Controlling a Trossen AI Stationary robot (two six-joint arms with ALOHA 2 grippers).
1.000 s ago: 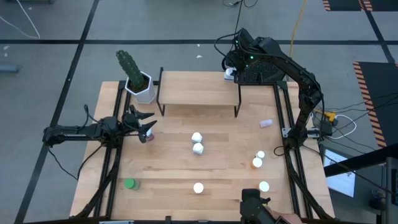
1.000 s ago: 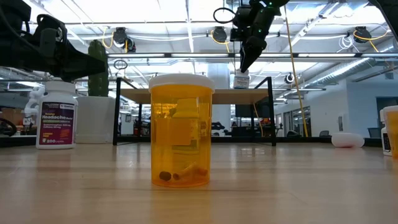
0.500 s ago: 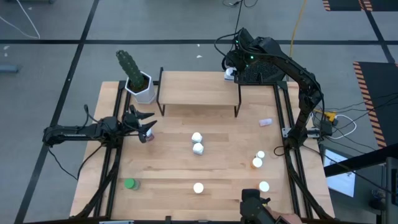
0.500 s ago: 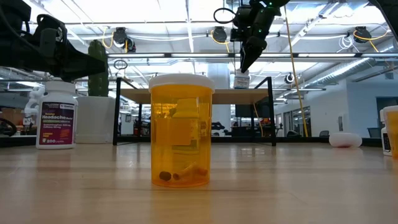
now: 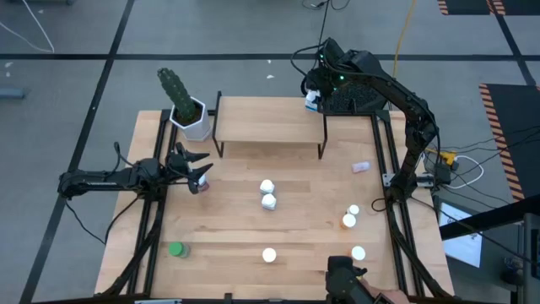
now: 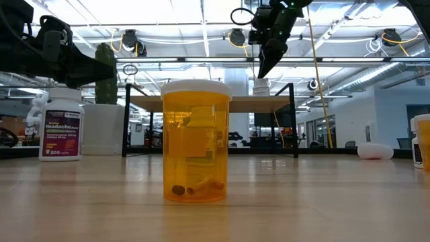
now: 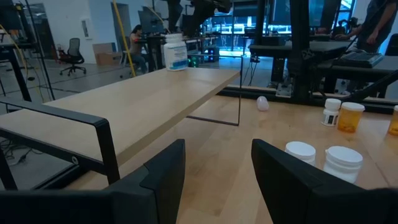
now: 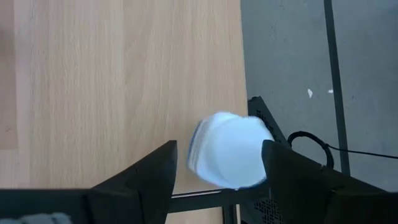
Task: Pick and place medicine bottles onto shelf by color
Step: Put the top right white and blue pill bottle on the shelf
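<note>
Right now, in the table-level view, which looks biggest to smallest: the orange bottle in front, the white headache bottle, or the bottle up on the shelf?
1. Orange bottle, though it stands nearest the camera.
2. White headache bottle.
3. Bottle on the shelf, farthest away.

True sizes stay unsure.

Two dark jointed arms trailing black cables.
</note>
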